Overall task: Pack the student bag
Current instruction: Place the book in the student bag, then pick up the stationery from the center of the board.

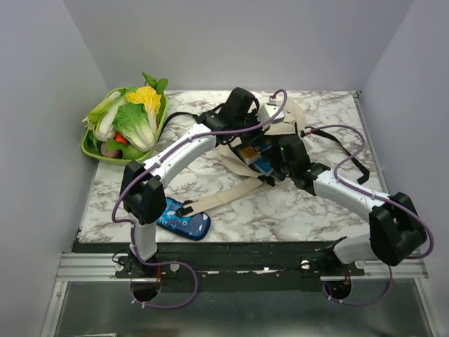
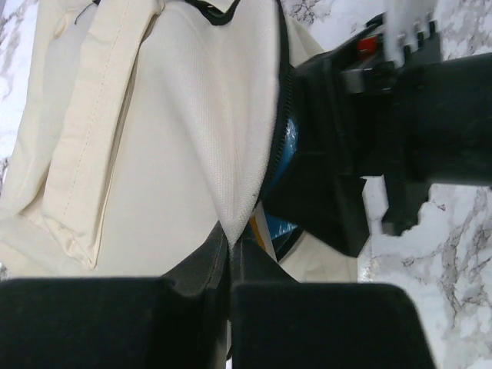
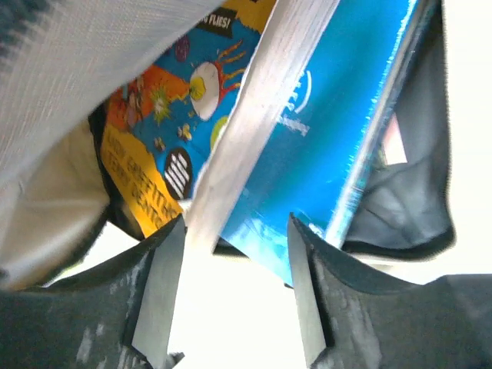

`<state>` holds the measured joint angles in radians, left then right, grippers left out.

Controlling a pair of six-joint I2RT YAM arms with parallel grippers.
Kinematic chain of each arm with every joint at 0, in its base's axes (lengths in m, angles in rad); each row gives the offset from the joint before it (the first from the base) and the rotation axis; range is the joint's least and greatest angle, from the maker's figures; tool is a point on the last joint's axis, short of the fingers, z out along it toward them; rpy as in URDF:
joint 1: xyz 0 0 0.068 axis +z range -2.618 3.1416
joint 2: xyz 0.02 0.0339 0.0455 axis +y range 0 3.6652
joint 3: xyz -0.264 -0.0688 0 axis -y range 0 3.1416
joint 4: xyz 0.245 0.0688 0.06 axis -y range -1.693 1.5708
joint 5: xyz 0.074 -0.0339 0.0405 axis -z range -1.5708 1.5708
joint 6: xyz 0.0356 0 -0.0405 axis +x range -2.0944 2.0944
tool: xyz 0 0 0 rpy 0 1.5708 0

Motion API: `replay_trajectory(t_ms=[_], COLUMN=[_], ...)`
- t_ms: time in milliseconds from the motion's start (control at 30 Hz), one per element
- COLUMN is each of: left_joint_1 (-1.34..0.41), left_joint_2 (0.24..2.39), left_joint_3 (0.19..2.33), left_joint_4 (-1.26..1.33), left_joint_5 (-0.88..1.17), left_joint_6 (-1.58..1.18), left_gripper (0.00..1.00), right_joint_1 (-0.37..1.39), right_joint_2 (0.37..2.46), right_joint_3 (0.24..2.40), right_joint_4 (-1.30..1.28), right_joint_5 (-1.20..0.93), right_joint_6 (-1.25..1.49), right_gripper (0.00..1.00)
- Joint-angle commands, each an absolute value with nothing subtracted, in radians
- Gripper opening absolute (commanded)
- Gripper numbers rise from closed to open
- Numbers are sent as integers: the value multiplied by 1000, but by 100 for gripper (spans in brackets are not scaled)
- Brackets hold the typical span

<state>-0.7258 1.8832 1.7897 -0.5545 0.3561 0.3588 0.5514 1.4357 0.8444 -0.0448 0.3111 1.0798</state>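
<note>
The beige student bag [image 1: 289,114] lies at the middle back of the table, its mouth facing the arms. My left gripper [image 1: 242,140] is shut on the cloth rim of the bag's mouth [image 2: 229,246] and holds it up. The bag's beige cloth [image 2: 177,115] fills the left wrist view. A blue book [image 3: 330,131] and an orange picture book [image 3: 146,154] stand in the mouth. My right gripper [image 3: 236,231] is open just in front of their lower edges, with the blue book's pale page edge between its jaws. It also shows in the top view [image 1: 272,167].
A dark-blue patterned pencil case [image 1: 184,220] lies near the front edge by the left arm. A green basket [image 1: 95,153] of toy vegetables stands at the back left. Long beige straps [image 1: 231,193] and a black strap [image 1: 344,144] trail across the table.
</note>
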Motion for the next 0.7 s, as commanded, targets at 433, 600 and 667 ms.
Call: replay_trajectory(t_ms=[433, 600, 667], left_joint_1=[-330, -109, -22], left_joint_2=[1684, 1643, 1632], left_joint_3=[1824, 1755, 1734], left_joint_4=[-991, -1075, -1080], left_joint_5=[739, 814, 847], left_joint_6=[497, 552, 552], left_gripper=[68, 68, 68], right_joint_1=[764, 972, 1022], right_joint_2=[1095, 1271, 1316], right_joint_3=[702, 873, 934], right_joint_4=[74, -61, -72], right_joint_5=[-123, -92, -127], right_joint_6=[499, 324, 267], right_gripper=[87, 97, 100])
